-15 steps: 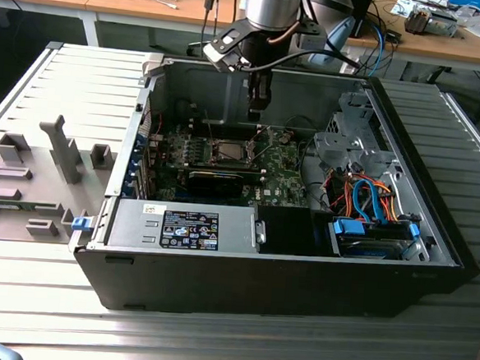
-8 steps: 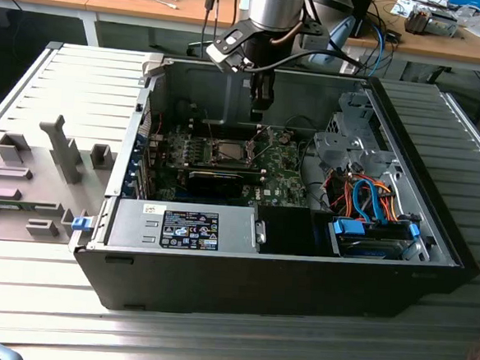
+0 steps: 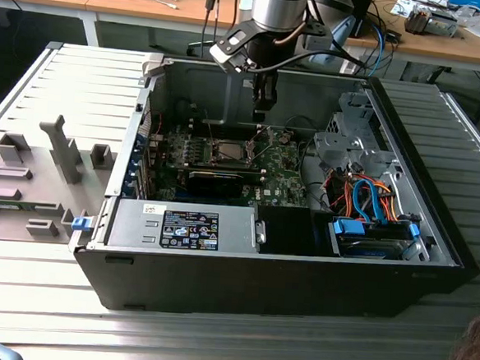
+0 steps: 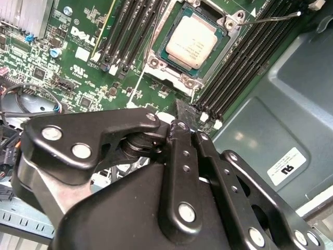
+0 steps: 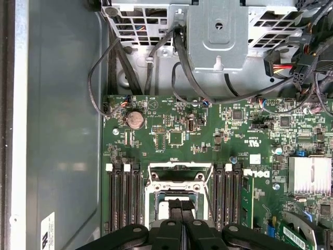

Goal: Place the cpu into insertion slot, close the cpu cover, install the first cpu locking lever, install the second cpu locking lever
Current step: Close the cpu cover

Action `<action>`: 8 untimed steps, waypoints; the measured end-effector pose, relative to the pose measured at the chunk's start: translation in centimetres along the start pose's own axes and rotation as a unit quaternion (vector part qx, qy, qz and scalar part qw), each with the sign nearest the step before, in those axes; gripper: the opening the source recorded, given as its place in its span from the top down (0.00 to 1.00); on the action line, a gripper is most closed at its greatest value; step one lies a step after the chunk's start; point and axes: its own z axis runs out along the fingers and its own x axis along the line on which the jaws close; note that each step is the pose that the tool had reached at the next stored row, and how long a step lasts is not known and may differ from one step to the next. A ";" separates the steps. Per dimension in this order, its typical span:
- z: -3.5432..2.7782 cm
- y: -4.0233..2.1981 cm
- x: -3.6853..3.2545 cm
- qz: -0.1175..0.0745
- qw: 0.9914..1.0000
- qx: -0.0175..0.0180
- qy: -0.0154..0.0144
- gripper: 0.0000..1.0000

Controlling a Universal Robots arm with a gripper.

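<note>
Black linkage gripper (image 3: 259,113) hangs in the upper centre of the exterior view, inside the open black pc case (image 3: 257,290), just above the green circuit board (image 3: 284,162). In both wrist views the two fingers look pressed together w/ barely a seam between them (image 5: 180,204), and nothing is seen in the grip. Small flat square silver-grey cpu (image 4: 191,40) lies in the square metal-rimmed insertion slot (image 4: 171,74) between banks of long black memory slots (image 4: 244,62), so placing looks done. Thin grey metal frame cpu cover (image 4: 158,39) sits around the chip, but can't tell if it is fully flat or latched. Thin wire locking lever (image 4: 270,20) sticks out past a socket corner and looks unhooked. Fingertips are near the socket edge and apart from it. Risks, as judgement: a tip that is slightly off could slip off the thin springy lever and hit the memory slots or board parts. If the chip isn't seated square, pressing the cover may bend socket pins. A lever that misses its hook would leave the cover loose.
</note>
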 end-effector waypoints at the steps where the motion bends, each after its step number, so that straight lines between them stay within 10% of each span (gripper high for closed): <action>1: 0.00 0.04 0.00 0.000 1.000 0.000 0.000 0.89; 8: 0.03 0.42 -0.01 0.000 1.000 0.000 0.000 0.89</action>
